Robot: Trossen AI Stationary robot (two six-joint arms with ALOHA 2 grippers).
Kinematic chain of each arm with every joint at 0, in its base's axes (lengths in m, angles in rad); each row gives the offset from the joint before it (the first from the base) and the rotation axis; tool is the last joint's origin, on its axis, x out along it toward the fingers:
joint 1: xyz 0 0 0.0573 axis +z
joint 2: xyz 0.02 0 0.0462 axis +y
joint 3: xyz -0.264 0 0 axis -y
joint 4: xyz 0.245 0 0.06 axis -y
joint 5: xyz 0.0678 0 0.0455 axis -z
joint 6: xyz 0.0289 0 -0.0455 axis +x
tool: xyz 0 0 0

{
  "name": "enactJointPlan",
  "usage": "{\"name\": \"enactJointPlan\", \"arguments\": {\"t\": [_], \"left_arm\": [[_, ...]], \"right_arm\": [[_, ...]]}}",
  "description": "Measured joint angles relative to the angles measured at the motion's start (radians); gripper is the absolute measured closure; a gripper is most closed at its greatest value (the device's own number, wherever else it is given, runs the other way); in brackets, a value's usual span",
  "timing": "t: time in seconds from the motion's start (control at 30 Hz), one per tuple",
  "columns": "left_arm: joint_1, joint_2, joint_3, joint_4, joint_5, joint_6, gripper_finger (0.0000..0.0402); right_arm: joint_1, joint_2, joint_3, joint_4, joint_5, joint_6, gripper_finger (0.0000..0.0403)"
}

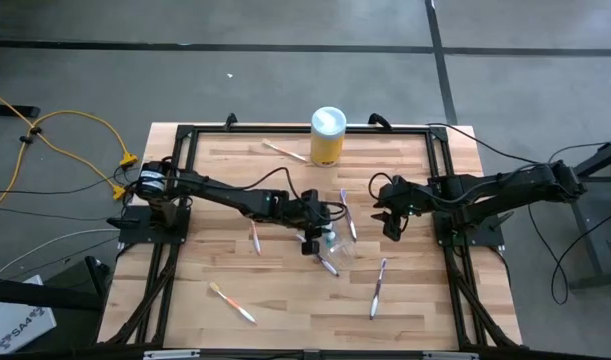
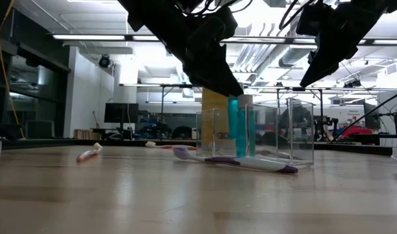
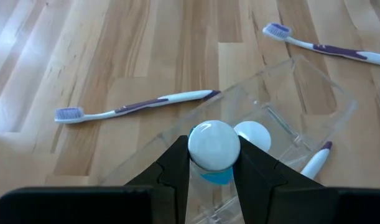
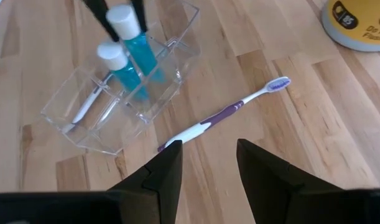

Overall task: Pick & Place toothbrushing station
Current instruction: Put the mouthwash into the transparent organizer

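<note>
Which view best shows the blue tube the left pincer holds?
The right wrist view: the blue tube shows full length over the clear holder. The left wrist view shows only its white cap, the low view a blue column, the high view hides it.

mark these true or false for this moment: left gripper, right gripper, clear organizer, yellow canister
1. The left gripper is clamped on a blue tube at its white cap, over the clear organizer. True.
2. The right gripper holds a toothbrush. False: it is open and empty, above a purple and white toothbrush lying on the table.
3. A second blue tube already stands in the organizer. True.
4. The yellow canister lies on its side. False: it stands upright near the table's far edge.
5. The organizer holds no toothbrush. False: one toothbrush lies in it.
</note>
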Motion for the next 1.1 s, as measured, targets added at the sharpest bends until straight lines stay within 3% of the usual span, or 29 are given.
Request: {"name": "enactJointPlan", "arguments": {"t": [0.13, 0.4, 0.67, 1.1], "left_arm": [[0.001, 0.0, -0.001, -0.004, 0.0, 0.005, 0.0282], [0.0, 0.001, -0.001, 0.0, 0.043, -0.008, 0.03], [0.0, 0.002, -0.002, -0.001, 0.044, -0.038, 0.0268], [0.0, 0.002, -0.002, 0.001, 0.044, -0.014, 0.0263]], "right_arm": [[0.0, 0.0, 0.0, 0.002, -0.004, 0.003, 0.0259], [0.0, 0.0, 0.0, 0.002, -0.004, 0.003, 0.0259], [0.0, 0.0, 0.0, 0.002, -0.004, 0.003, 0.0259], [0.0, 0.0, 0.0, 0.002, -0.004, 0.003, 0.0259]]}}
